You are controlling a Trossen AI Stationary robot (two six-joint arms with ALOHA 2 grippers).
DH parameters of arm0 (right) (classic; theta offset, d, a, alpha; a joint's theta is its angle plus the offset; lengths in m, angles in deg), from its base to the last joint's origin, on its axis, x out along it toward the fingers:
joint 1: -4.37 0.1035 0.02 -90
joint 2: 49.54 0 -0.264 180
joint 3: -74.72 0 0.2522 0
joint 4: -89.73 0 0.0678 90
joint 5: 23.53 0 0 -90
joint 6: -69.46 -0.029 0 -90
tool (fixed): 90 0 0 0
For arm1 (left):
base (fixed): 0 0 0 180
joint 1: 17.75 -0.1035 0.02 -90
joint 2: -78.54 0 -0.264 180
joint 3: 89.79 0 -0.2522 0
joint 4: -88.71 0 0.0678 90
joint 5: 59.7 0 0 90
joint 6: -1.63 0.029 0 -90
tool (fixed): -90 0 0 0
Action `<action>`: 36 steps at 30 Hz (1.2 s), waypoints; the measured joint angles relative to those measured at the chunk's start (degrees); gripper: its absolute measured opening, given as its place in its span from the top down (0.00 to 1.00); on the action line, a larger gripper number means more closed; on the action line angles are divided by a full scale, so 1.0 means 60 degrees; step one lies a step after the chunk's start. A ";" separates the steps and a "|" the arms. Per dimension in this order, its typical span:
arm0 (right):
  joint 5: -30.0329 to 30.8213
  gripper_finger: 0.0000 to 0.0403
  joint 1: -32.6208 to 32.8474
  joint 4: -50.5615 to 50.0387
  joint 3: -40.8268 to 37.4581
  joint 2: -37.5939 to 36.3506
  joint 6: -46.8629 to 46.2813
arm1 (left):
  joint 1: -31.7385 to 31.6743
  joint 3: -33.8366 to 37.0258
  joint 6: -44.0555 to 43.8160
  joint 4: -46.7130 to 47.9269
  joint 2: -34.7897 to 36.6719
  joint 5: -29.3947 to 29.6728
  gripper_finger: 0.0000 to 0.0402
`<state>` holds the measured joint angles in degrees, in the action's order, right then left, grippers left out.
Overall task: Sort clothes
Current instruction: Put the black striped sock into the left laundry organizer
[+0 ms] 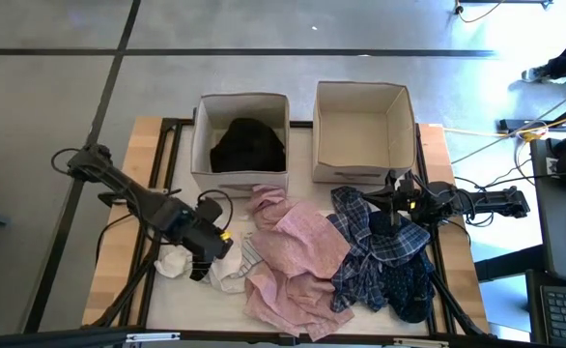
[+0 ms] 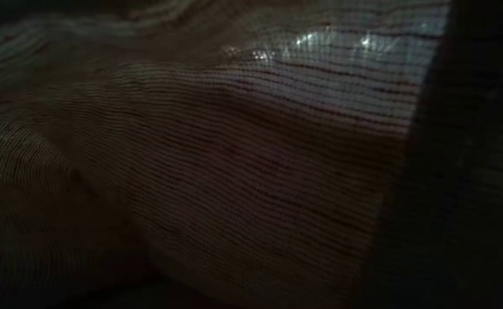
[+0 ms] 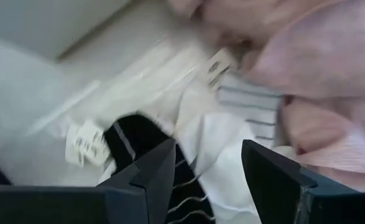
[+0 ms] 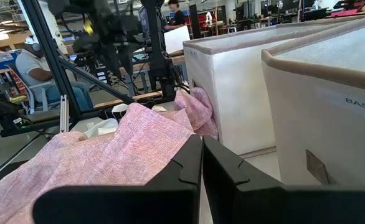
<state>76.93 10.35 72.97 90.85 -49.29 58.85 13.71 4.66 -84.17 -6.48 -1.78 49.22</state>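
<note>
1. Left gripper (image 1: 204,263) hovers fingers apart over the striped socks (image 1: 227,274) on the tabletop (image 1: 128,242) — it could snag the pink garment (image 1: 297,253) alongside.
2. Right gripper (image 1: 391,215) — fingers together, empty — sits above the plaid shirt (image 1: 380,251).

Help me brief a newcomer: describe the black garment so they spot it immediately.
Find the two beige boxes at the table's far edge. In the left box lies the black garment, the only clothing already in a box; the rest are heaped on the table in front.
</note>
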 joint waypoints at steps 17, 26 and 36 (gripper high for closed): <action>0.0000 0.96 0.0000 0.0000 0.0000 0.0002 0.0000 | -0.0129 0.2746 -0.1335 -0.1633 0.0000 -0.0627 0.56; -0.0003 0.96 0.0000 0.0000 0.0001 0.0004 0.0000 | -0.0272 0.3658 -0.1338 -0.2550 0.0000 -0.0483 0.56; 0.0000 0.96 0.0000 0.0000 0.0004 0.0004 0.0000 | -0.0272 0.4613 -0.1201 -0.4045 0.0000 -0.0185 0.61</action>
<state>76.93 10.35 72.97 90.87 -49.26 58.85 12.08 32.34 -91.38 -30.75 -1.78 48.10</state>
